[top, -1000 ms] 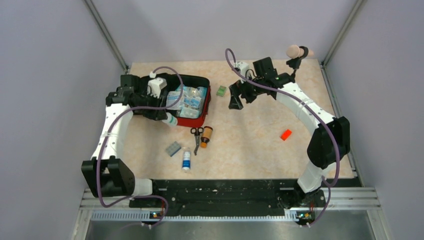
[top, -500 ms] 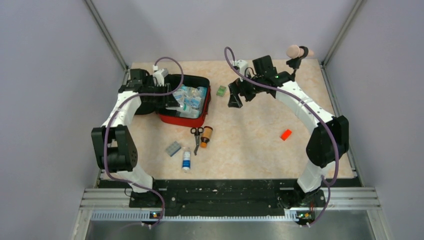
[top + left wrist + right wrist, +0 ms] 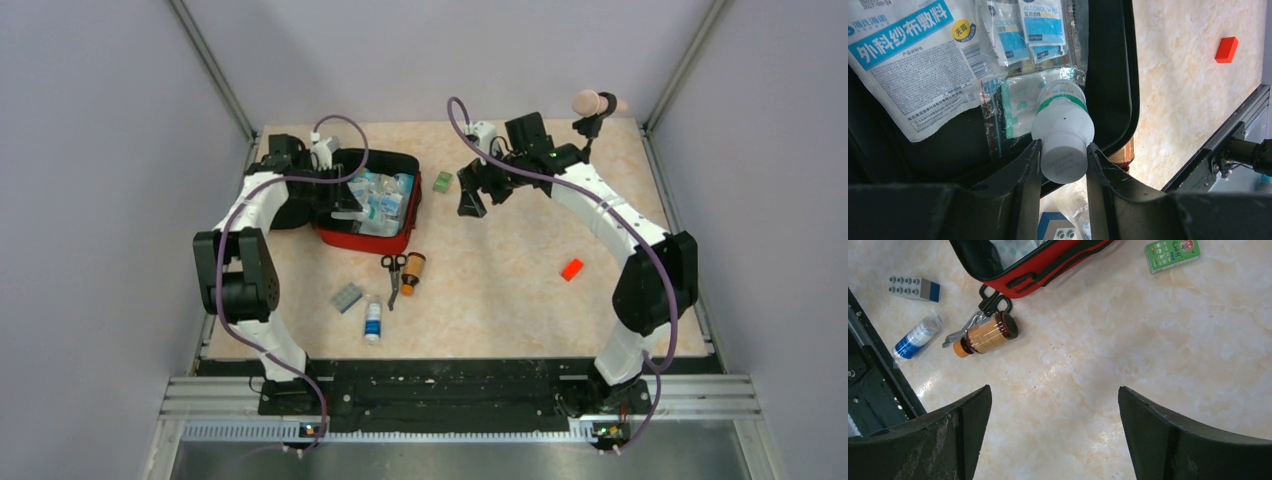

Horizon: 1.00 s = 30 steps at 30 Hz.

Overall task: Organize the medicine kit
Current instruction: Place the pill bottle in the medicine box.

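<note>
The medicine kit [image 3: 398, 244], a red zip pouch, lies open at the back left with several white and blue packets [image 3: 378, 195] inside. My left gripper [image 3: 1063, 148] is shut on the cap of a white bottle [image 3: 1063, 117] with a green band. The bottle hangs over the kit's black lining, close to its zipper edge [image 3: 1129, 75]. Right of the kit, my right gripper [image 3: 468, 203] hovers open above bare table, nothing between its fingers [image 3: 968, 410]. In the right wrist view the kit's red wall [image 3: 1048, 267] shows at the top.
Scissors [image 3: 393, 272] and an amber bottle [image 3: 413, 270] lie just in front of the kit. A grey-blue block [image 3: 346, 297] and a blue-white tube [image 3: 373, 320] lie nearer. A green box [image 3: 442, 181] sits right of the kit and an orange-red block [image 3: 572, 269] at the right.
My left arm has moved toward the back and a little to the right and carried the white bottle from the kit's near left edge to over its inside. The right arm has hardly moved.
</note>
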Tool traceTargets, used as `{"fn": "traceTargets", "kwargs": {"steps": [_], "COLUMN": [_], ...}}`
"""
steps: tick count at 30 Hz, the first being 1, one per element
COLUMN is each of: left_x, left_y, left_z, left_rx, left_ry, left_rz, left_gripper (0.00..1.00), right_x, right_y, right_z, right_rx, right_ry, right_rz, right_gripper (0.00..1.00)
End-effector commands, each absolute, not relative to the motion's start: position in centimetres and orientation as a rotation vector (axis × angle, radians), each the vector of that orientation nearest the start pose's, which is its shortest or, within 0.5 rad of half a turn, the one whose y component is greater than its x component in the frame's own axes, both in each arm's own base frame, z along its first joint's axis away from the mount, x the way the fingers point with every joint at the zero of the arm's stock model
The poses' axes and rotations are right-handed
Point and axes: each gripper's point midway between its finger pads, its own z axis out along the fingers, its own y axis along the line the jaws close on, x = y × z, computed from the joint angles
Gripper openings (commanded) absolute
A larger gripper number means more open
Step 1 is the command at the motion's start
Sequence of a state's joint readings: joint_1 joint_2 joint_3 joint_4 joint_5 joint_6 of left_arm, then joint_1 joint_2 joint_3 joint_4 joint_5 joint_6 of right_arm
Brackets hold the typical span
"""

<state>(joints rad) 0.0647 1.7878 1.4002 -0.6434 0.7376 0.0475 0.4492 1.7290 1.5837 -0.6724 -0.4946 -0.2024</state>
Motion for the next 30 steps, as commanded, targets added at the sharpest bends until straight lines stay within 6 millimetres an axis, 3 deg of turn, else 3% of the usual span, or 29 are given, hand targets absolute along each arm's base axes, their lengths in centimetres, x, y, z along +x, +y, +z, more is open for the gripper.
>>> {"fn": "traceTargets", "kwargs": {"steps": [1, 7, 12, 26, 30], "left_x": [41.2, 38.9, 39.2, 40.4, 40.5], "left_y": [-9.2, -8.9, -7.1, -2.6, -2.2], "left_z": [16.6, 15.7, 14.9, 15.0, 15.1], "left_rx": [0.320, 0.310, 0.318, 0.332, 0.366], "left_ry": [2.383, 2.561, 2.620, 2.744, 2.745], "left_rz": [-0.909, -0.972, -0.807, -0.454, -0.425], "left_gripper": [0.00, 0.00, 0.01, 0.41, 0.42], "right_x": [36.2, 36.6, 36.8, 36.9, 37.0], "right_y": [26.0, 26.2, 26.2, 26.2, 26.3], "right_z": [22.3, 22.1, 21.9, 21.7, 21.5], "right_rx": [-0.996, -0.999, -0.998, -0.998, -1.001], "right_ry": [2.087, 2.088, 2.093, 2.102, 2.102], "right_rz": [0.687, 0.688, 0.686, 0.678, 0.684], "right_gripper": [0.95, 0.95, 0.95, 0.95, 0.95]}}
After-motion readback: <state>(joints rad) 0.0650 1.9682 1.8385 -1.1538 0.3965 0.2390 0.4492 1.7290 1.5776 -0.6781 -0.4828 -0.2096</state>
